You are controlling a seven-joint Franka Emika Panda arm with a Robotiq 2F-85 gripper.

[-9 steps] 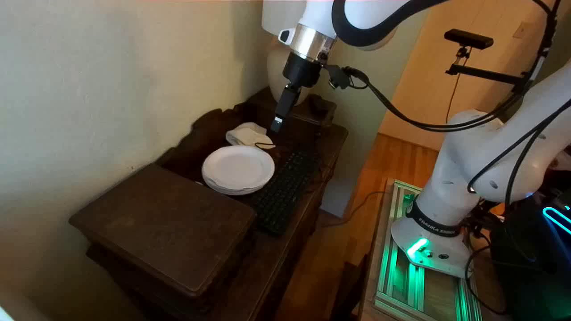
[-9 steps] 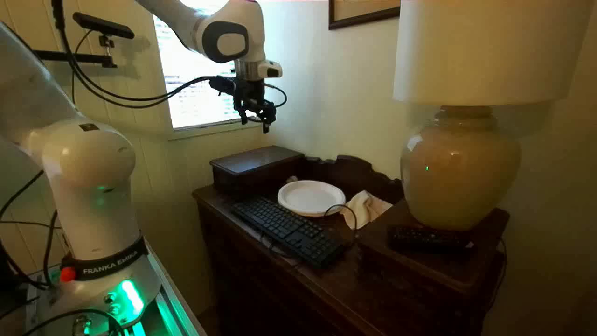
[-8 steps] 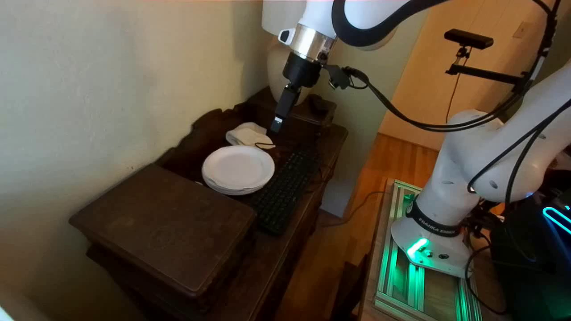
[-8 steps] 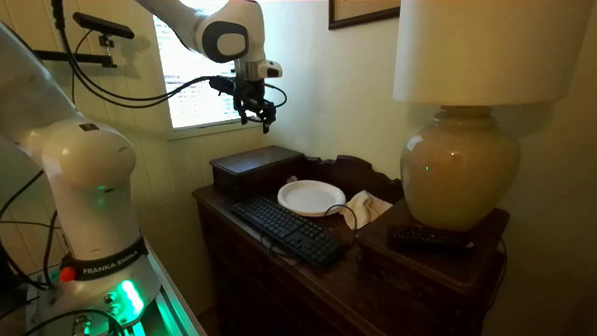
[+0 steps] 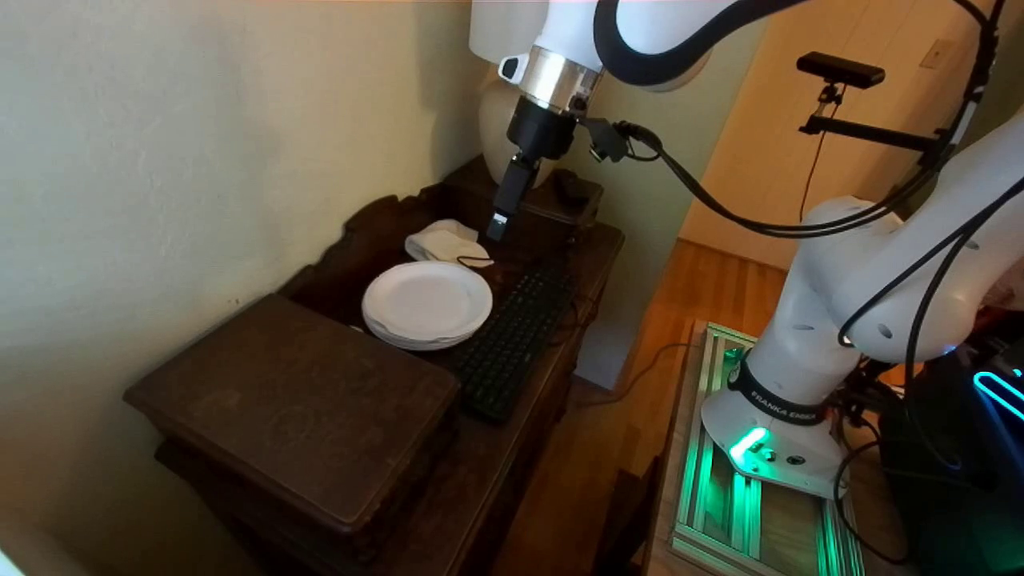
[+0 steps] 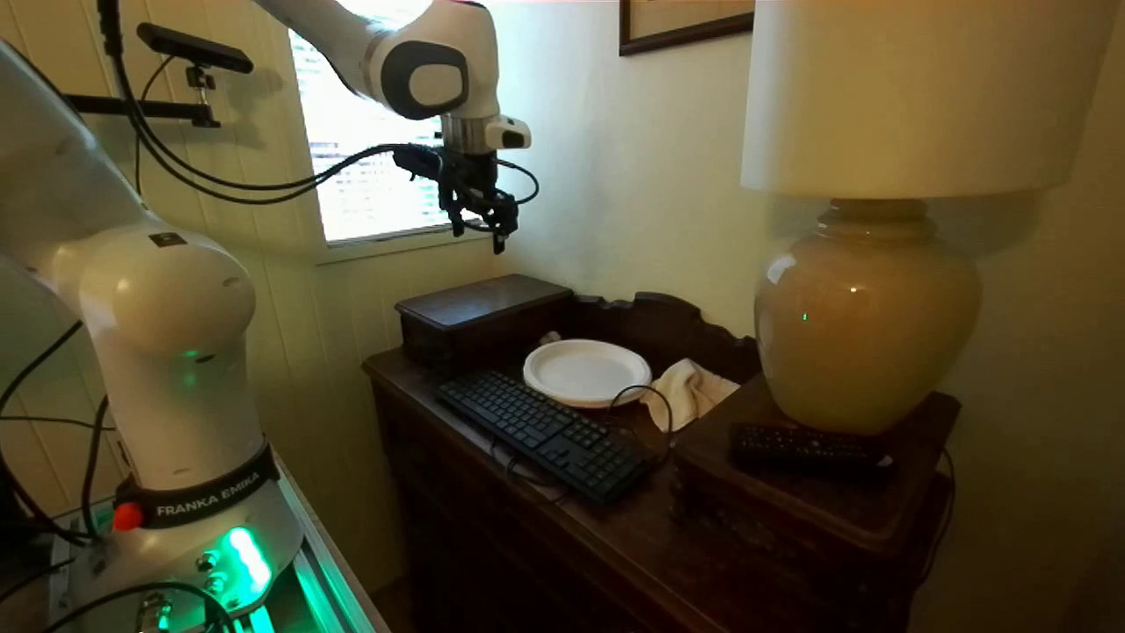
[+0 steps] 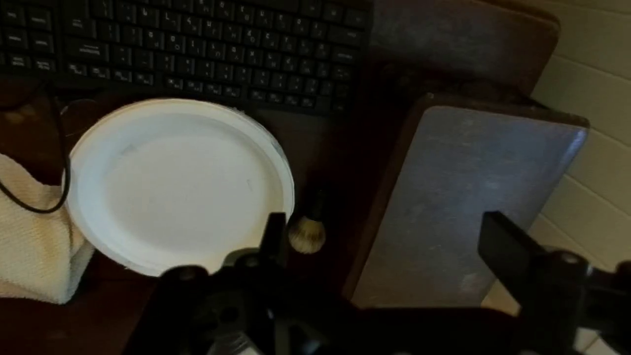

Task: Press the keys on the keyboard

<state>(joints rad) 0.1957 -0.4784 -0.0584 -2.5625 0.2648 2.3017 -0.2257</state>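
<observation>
Dark wooden worktop (image 6: 633, 536) bearing the black keyboard (image 6: 540, 433) beside a white plate (image 6: 587, 373); the tool (image 7: 384, 219), suspended above, spread wide and empty.

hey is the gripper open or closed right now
Open: in the wrist view, the gripper shows its fingers wide apart, with nothing held between them.

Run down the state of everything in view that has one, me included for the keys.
Gripper: open, holding nothing
Keyboard: flat on the dresser
Keys: untouched
Plates: stacked, face up
Cloth: crumpled
Cord: bent into a loop
Remote: lying flat
Lamp: upright; lit or not, can't tell
Brush: standing or lying, can't tell
Base light: glowing green
</observation>
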